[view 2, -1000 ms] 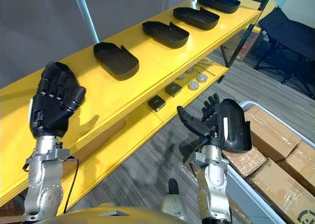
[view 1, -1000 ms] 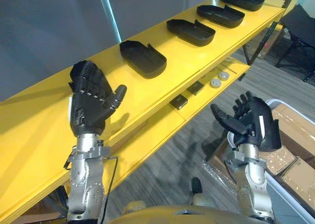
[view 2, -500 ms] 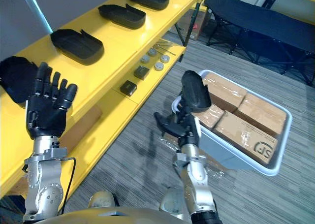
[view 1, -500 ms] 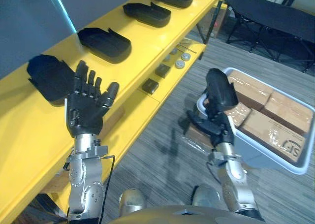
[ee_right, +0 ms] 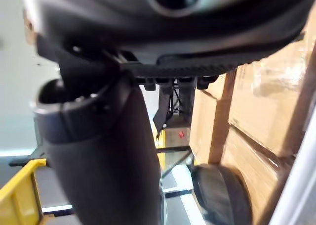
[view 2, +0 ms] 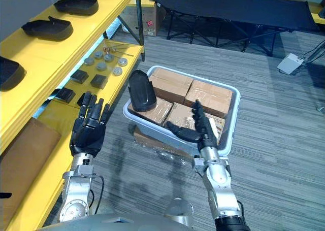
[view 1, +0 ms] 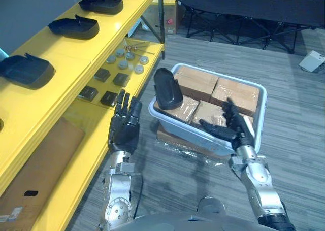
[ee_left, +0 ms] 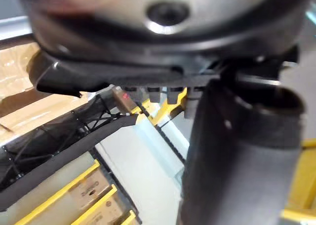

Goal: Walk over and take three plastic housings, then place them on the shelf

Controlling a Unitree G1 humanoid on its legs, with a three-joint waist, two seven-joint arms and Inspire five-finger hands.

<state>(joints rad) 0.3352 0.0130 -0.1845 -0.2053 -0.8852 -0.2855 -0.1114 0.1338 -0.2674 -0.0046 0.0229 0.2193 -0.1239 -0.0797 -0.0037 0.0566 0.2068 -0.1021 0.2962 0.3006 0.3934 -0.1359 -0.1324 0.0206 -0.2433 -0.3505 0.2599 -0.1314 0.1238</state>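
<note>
A black plastic housing stands on end in the left corner of a grey bin, leaning against brown cardboard boxes. Four more black housings lie in a row on the top board of the yellow shelf at the left. My left hand is raised, open, between the shelf and the bin, holding nothing. My right hand is open and empty over the bin's near rim, to the right of the standing housing. The right wrist view has that housing beside the boxes.
Small dark blocks and round discs lie on the lower shelf board, with a brown cardboard sheet nearer me. A black folding cot stands behind the bin. A white box rests on the grey floor at far right.
The camera has swung from the shelf towards the floor, bringing the bin to the middle of the view. Both arms have dropped lower, hands still open; the right hand now hangs over the bin's rim.
</note>
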